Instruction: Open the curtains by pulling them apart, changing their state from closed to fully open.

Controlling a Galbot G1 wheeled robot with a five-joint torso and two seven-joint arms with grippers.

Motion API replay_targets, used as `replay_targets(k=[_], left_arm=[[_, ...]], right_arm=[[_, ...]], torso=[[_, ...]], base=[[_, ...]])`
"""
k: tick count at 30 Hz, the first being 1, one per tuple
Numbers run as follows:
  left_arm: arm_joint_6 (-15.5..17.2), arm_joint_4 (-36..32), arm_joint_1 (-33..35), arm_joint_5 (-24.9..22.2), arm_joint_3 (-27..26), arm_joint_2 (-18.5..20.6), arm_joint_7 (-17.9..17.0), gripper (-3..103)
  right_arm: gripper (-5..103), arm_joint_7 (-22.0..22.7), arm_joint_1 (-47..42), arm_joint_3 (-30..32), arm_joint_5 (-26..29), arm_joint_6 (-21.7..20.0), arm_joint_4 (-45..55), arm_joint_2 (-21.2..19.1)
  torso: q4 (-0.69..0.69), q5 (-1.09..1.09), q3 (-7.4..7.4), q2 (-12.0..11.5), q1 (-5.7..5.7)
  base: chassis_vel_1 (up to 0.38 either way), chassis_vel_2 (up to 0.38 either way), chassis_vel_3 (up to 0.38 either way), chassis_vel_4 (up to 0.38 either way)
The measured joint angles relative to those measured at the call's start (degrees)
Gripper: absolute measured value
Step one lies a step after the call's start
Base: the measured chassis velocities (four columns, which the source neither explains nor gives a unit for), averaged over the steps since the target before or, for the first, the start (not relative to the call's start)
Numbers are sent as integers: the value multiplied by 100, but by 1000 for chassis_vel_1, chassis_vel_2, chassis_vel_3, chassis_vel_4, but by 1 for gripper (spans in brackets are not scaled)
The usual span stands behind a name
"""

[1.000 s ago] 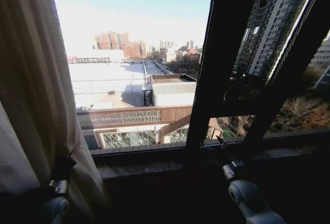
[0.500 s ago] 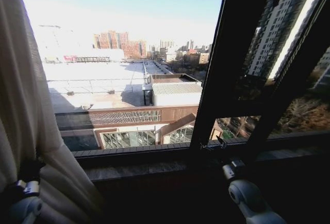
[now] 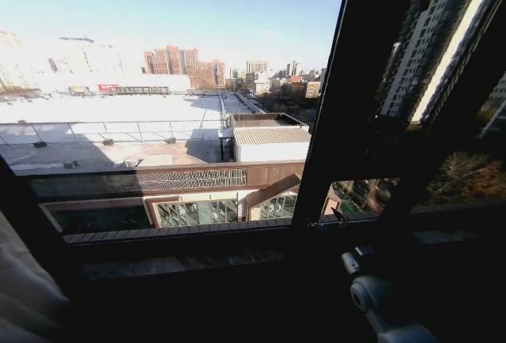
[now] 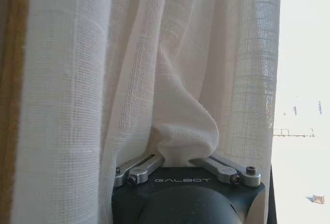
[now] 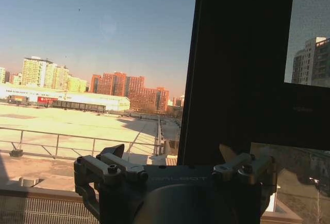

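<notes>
Curtains (image 4: 154,79) bunched, hiding left gripper (image 4: 183,157) fingertips

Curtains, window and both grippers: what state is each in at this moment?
curtains: drawn off to the left side, bunched, fabric pinched in the left gripper.
left gripper: shut on a fold of curtain.
right gripper: open, holding nothing, near the window frame.
window: glass uncovered, city view clear.
window frame: dark upright, bare.

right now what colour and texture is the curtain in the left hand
Cream-white sheer pleated fabric curtain with a fine woven mesh; clearest in the left wrist view.
</notes>
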Motion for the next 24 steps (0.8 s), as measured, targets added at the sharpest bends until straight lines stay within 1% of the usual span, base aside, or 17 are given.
replay_targets(k=[2, 7, 8, 9, 10, 11, 14, 15, 16, 17, 20, 21, 22, 23, 24], left_arm=[[14, -108, 8, 50, 30, -92, 0, 0], [23, -197, 26, 96, 47, -158, -5, 0], [55, -247, 52, 100, 47, -170, -12, 0], [147, -346, 102, 101, 43, -194, -17, -2], [206, -416, 138, 99, 36, -216, -16, 3], [206, -416, 138, 99, 36, -216, -16, 3], [294, -638, 218, 196, 5, -337, -36, 20], [298, -732, 252, 264, -10, -402, -48, 20], [298, -831, 287, 342, -32, -475, -58, 25], [298, -831, 287, 342, -32, -475, -58, 25], [287, -1211, 404, 619, -108, -791, -124, 41], [284, -1338, 440, 714, -122, -911, -151, 41], [271, -1513, 485, 845, -124, -1071, -181, 46], [271, -1513, 485, 845, -124, -1071, -181, 46], [247, -1651, 519, 956, -118, -1206, -216, 52]], right_arm=[[100, 0, 0, 0, 0, 0, 0, 0], [100, 0, 0, 0, 0, 0, 0, 0], [100, 0, 0, 0, 0, 0, 0, 0], [100, 0, 0, 0, 0, 0, 0, 0], [100, 0, 0, 0, 0, 0, 0, 0], [100, 0, 0, 0, 0, 0, 0, 0], [100, 0, 0, 0, 0, 0, 0, 0], [100, 0, 0, 0, 0, 0, 0, 0], [100, 0, 0, 0, 0, 0, 0, 0], [100, 0, 0, 0, 0, 0, 0, 0], [100, 0, 0, 0, 0, 0, 0, 0], [100, 0, 0, 1, 0, 0, 0, 0], [100, 0, 0, 0, 0, 0, 0, 0], [100, 0, 0, 0, 0, 0, 0, 0], [100, 0, 0, 0, 0, 0, 0, 0]], torso=[[0, -1, 0, 0, 0], [0, -1, 0, 0, 0], [0, 0, 0, -1, 0], [0, 0, 0, 0, 0], [0, 1, 0, 0, 0], [0, 1, 0, 0, 0], [1, 1, 0, 0, 0], [0, 1, 0, 0, 0], [0, 1, 0, -1, 0], [0, 1, 0, -1, 0], [2, 1, 0, -1, 0], [1, 2, 0, 0, 0], [1, 2, 0, 0, 0], [1, 2, 0, 0, 0], [1, 2, 0, 0, 0]], base=[[0, 0, 0, 0], [0, 0, 0, 0], [0, 0, 0, 0], [0, 0, 0, 0], [0, 0, 0, 0], [0, 0, 0, 0], [0, 0, 0, 0], [0, 0, 0, 0], [0, 0, 0, 0], [0, 0, 0, 0], [0, 0, 0, 0], [0, 0, 0, 0], [0, 0, 0, 0], [0, 0, 0, 0], [0, 0, 0, 0]])
